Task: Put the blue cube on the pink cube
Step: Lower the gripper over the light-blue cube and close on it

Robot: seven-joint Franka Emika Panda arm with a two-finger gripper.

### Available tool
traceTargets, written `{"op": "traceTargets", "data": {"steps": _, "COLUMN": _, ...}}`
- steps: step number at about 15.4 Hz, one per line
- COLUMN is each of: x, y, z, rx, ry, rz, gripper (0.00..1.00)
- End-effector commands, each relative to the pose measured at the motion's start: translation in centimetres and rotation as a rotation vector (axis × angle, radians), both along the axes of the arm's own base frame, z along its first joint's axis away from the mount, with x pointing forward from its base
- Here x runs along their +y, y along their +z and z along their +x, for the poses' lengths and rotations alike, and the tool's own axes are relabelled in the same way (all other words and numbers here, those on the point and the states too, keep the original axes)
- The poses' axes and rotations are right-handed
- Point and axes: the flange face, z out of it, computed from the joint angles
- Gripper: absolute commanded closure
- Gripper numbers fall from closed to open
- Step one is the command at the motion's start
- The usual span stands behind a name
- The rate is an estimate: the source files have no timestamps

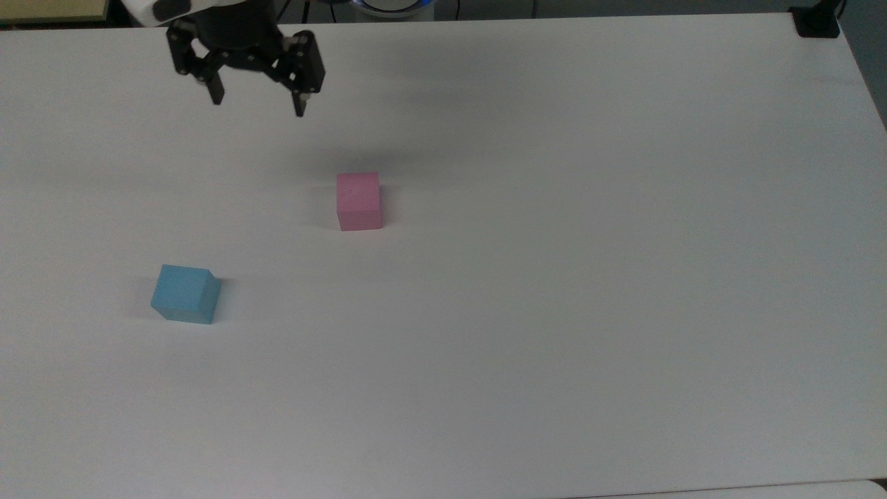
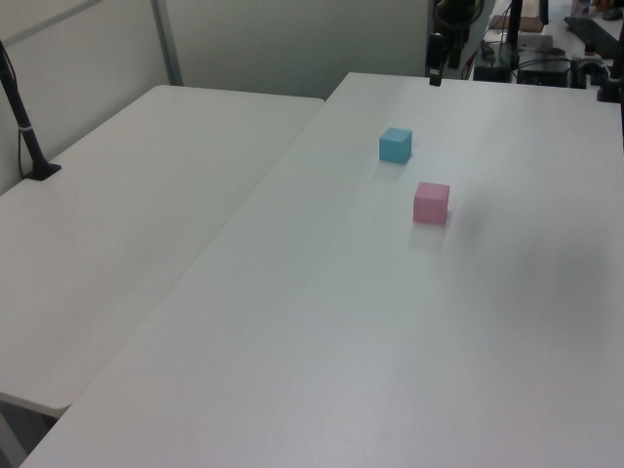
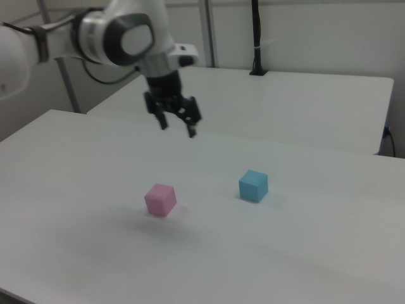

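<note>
You have a wide white table [image 1: 554, 312] in front of you, matte and plain, with soft grey shadows across it. In the left view a second white table [image 2: 117, 244] stands edge to edge with it on the left view's left, and a black post [image 2: 24, 122] with a cable rises from that table's outer edge. The right view shows the same second table behind the first, a black post [image 3: 256, 38] standing on it, pale wall panels with metal uprights behind, and the white arm [image 3: 120, 35] reaching in from the right view's left.

The gripper [image 1: 258, 108] hangs in the air above the table's far edge, at the top view's upper left, with its two black fingers spread wide and nothing between them. In the right view you see the gripper [image 3: 178, 128] well above the surface, pointing down.

The blue cube [image 1: 185, 294] sits flat on the table toward the top view's lower left, turned a little off square. The pink cube [image 1: 359, 201] sits flat near the middle, well apart from the blue one. In the right view the pink cube [image 3: 159, 199] lies to the left of the blue cube [image 3: 253, 185]; in the left view the blue cube [image 2: 395, 145] lies farther off than the pink cube [image 2: 431, 202]. Neither cube touches the gripper.
</note>
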Motion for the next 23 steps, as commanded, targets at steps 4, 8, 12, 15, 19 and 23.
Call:
{"op": "traceTargets", "data": {"steps": 4, "x": -8.0, "y": -6.7, "z": 4.0, "rx": -0.081, "ry": -0.044, "rz": -0.072, "gripper": 0.00}}
{"op": "traceTargets", "data": {"steps": 8, "x": -11.6, "y": -11.5, "z": 5.7, "rx": -0.140, "ry": -0.038, "rz": -0.114, "gripper": 0.00}}
{"op": "traceTargets", "data": {"steps": 12, "x": -11.6, "y": -16.4, "z": 7.4, "rx": -0.168, "ry": -0.020, "rz": -0.133, "gripper": 0.00}}
{"op": "traceTargets", "data": {"steps": 15, "x": -11.2, "y": -19.1, "z": 8.2, "rx": -0.179, "ry": -0.020, "rz": -0.135, "gripper": 0.00}}
{"op": "traceTargets", "data": {"steps": 19, "x": -8.8, "y": -22.3, "z": 9.7, "rx": -0.222, "ry": -0.029, "rz": -0.137, "gripper": 0.00}}
{"op": "traceTargets", "data": {"steps": 23, "x": -8.6, "y": -25.0, "z": 11.0, "rx": -0.296, "ry": -0.071, "rz": -0.146, "gripper": 0.07}}
